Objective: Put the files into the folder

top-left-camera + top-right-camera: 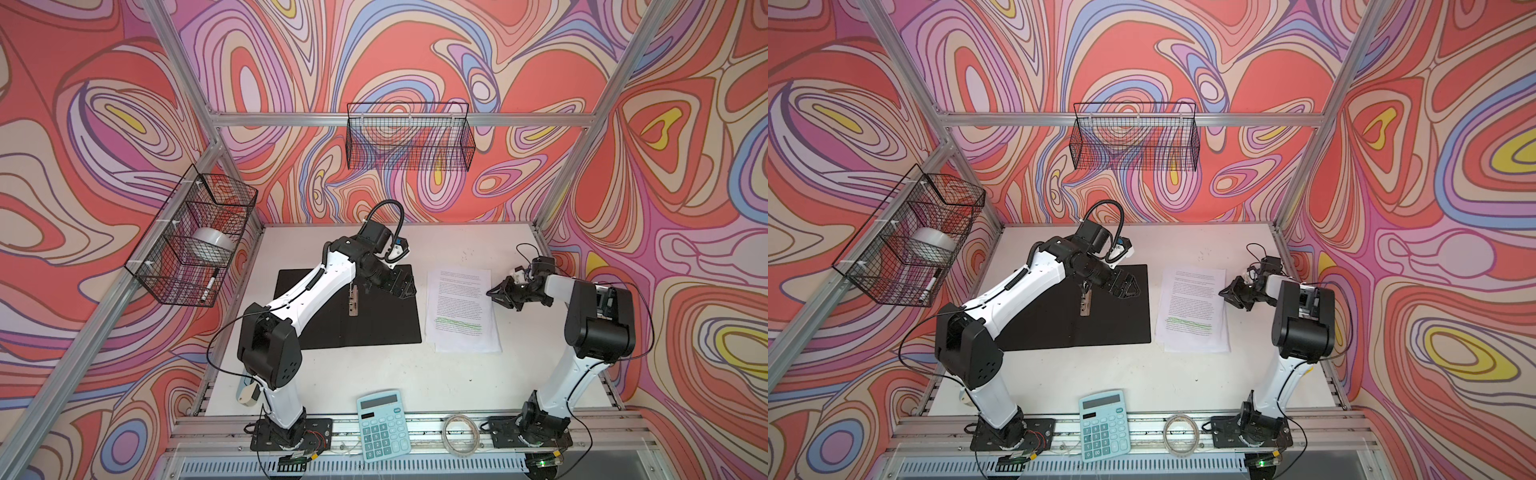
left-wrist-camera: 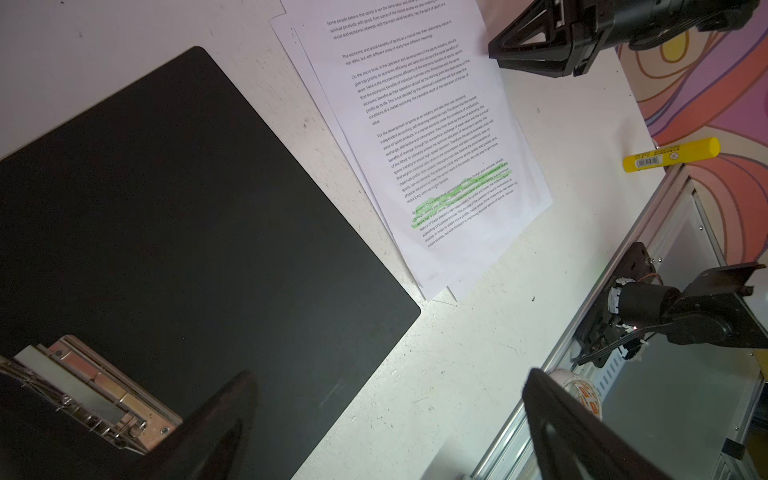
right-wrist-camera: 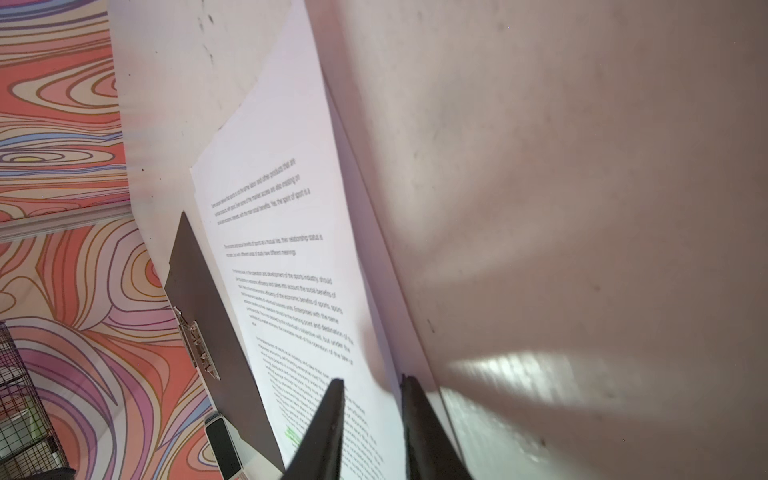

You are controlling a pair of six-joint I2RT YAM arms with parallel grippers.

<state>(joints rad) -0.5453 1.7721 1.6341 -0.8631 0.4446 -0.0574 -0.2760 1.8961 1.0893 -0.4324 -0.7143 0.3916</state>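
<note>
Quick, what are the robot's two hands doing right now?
Left gripper: open wide over the folder, holding nothing.
Right gripper: part-closed at the edge of the files; grip cannot be told.

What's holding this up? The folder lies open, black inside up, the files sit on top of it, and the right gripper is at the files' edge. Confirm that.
One thing is wrong: the files are not on the folder. Both top views show them on the table beside it. The folder does lie open, black inside up, and the right gripper is at the files' edge.
</note>
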